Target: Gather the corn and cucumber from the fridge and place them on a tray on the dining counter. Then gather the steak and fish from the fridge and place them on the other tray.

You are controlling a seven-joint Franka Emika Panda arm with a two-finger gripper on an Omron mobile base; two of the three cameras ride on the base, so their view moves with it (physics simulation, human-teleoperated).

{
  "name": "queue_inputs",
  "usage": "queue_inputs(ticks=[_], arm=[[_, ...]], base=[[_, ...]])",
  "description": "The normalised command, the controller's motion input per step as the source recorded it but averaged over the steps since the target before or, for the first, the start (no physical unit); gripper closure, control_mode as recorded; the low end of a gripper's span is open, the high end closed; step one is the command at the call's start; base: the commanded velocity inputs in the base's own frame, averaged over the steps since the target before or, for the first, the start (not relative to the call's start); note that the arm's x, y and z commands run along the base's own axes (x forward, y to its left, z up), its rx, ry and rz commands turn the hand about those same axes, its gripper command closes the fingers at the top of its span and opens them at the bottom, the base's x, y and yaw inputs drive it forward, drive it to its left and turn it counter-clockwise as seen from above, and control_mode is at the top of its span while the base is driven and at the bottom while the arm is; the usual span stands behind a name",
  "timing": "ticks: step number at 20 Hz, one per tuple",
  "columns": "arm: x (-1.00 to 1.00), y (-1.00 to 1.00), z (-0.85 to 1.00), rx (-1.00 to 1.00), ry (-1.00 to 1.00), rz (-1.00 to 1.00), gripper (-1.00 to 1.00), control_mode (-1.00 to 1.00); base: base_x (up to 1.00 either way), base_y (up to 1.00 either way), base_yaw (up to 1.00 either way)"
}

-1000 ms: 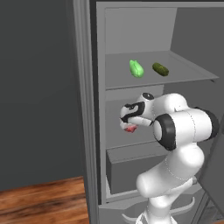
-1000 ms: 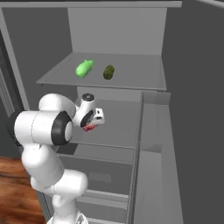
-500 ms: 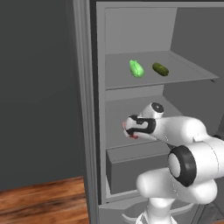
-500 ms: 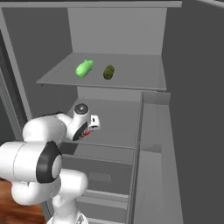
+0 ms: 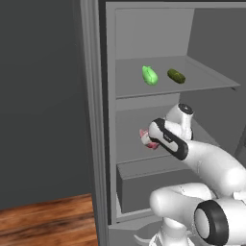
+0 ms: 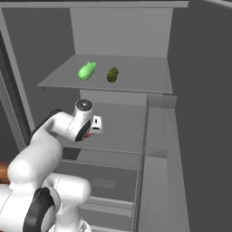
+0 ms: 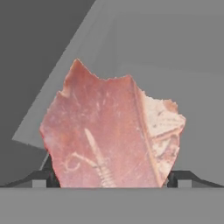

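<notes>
The fridge [image 5: 97, 120] stands open. On its upper shelf the bright green corn [image 5: 150, 76] [image 6: 86, 71] lies left of the dark olive cucumber [image 5: 176, 76] [image 6: 112, 74]. One shelf lower is the pink-red steak [image 5: 145, 139] [image 6: 89, 134] [image 7: 109, 135], held in my gripper. My gripper [image 5: 150, 140] [image 6: 93, 130] [image 7: 111, 179] reaches in at that shelf and is closed on the steak. Its fingertips [image 7: 41, 178] stand on either side of the steak's near end. The fish, the trays and the dining counter are out of view.
A grey drawer [image 5: 149, 185] sits just under the steak's shelf. A grey upright panel with a ledge [image 6: 152, 149] stands close to the right of my arm. Wooden floor [image 5: 43, 216] shows at the lower left, beside a dark wall.
My arm has begun drawing back out of the middle shelf, carrying the gripped steak with it. The corn and cucumber have stayed in place.
</notes>
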Motion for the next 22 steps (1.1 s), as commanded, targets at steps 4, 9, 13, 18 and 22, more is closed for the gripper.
queue_inputs(ticks=[4, 9, 13, 18, 22], arm=[[-0.58, -0.13, 0.63, 0.10, 0.19, -0.09, 1.00, -1.00], [-0.86, -0.08, 0.54, 0.07, 0.09, -0.10, 1.00, -1.00], [-1.00, 0.00, 0.50, 0.00, 0.00, -0.09, 1.00, -1.00], [-0.91, 0.00, 0.64, 0.00, -0.01, -0.10, 1.00, -1.00], [-0.71, 0.00, 0.70, 0.00, -0.05, -0.10, 1.00, -1.00]], base=[[0.00, 0.00, 0.00], [0.00, 0.00, 0.00], [0.00, 0.00, 0.00], [0.00, 0.00, 0.00], [0.00, 0.00, 0.00]])
